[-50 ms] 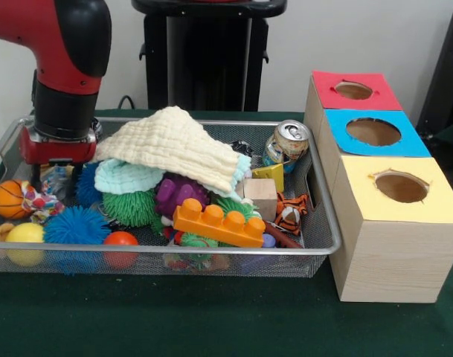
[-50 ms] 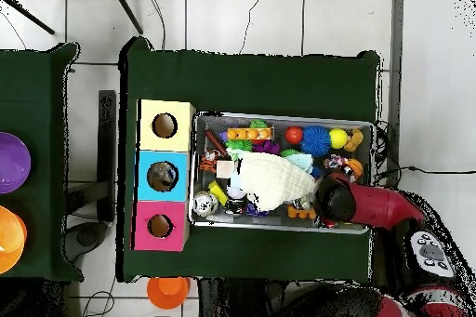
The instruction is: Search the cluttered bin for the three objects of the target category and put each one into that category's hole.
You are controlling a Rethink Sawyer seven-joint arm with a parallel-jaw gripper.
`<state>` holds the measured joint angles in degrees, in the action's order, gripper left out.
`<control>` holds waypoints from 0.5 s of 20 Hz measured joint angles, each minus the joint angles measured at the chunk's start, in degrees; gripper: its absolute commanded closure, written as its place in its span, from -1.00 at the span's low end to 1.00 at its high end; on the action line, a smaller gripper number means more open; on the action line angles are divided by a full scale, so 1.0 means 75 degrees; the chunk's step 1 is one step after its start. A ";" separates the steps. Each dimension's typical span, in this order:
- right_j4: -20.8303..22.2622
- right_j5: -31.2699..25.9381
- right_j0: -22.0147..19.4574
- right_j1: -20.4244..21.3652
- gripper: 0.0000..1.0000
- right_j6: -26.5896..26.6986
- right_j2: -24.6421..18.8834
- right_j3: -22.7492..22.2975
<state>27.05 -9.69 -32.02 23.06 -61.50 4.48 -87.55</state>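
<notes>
Over the bin's end farthest from the boxes: arm (image 1: 62,67) was down among the toys, gripper (image 1: 51,175) sunk into clutter near the basketball (image 1: 9,198).
Hand state: released, not clenched; tips buried, nothing visibly lifted.
Progress: I judged it early. Search phase only, no item seen in transit.
Holes: red box (image 1: 354,91) and yellow box (image 1: 401,187) looked empty from the front. Blue box (image 1: 373,132) showed sth dark inside in overhead view; unclear what.
Target category: not stated, so I couldn't name the three items.
Bin (image 1: 315,245) contents: cream cloth (image 1: 174,141) draped over the middle, hiding part of the pile; orange brick (image 1: 219,223), purple toy (image 1: 174,195), green spiky ball (image 1: 129,208), blue spiky ball (image 1: 76,225), yellow ball (image 1: 25,236), red ball (image 1: 120,242), wood cube (image 1: 259,197), soda can (image 1: 287,145), tiger toy (image 1: 289,214).
Left to do: prob. all three drops, cloth likely in the way.
</notes>
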 measured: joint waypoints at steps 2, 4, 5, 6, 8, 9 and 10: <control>-0.0093 0.0101 0.0145 0.0010 -1.00 -0.0093 0.0184 -0.0015; -0.0222 0.0222 0.0283 0.0031 -1.00 -0.0223 0.0379 -0.0049; -0.0277 0.0277 0.0342 0.0046 -1.00 -0.0282 0.0466 -0.0071; -0.0314 0.0323 0.0379 0.0064 -1.00 -0.0324 0.0524 -0.0092; -0.0446 0.0435 0.0448 0.0143 -1.00 -0.0459 0.0696 -0.0230; -0.0474 0.0449 0.0441 0.0155 -1.00 -0.0481 0.0713 -0.0263; -0.0487 0.0457 0.0426 0.0157 -1.00 -0.0487 0.0713 -0.0288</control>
<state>23.40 -6.26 -28.82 24.24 -65.15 9.83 -89.71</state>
